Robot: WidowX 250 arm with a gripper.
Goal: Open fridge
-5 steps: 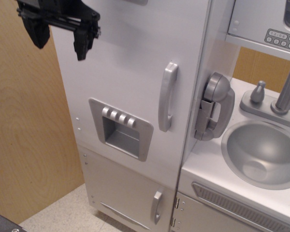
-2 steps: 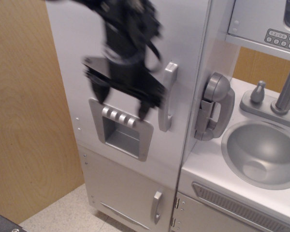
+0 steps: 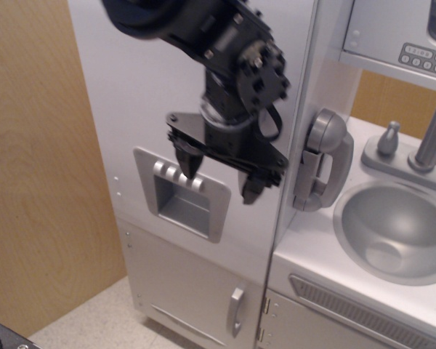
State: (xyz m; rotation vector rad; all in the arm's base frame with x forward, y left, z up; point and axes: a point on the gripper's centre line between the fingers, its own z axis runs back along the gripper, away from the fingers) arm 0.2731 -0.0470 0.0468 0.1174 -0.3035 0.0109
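The fridge is a tall white toy-kitchen cabinet with its large door closed. Its grey recessed dispenser panel shows at the door's lower left. My black gripper hangs in front of the door, open, with one finger over the dispenser buttons and the other finger near the door's right edge. The arm and gripper hide the silver vertical bar handle. Nothing is held between the fingers.
A shorter white door with a small silver handle sits below. A grey toy phone hangs right of the fridge. A sink with faucet is at the right. A wooden wall stands left.
My gripper has come from the upper left down and to the right across the fridge door, and now covers the bar handle. The door has not moved.
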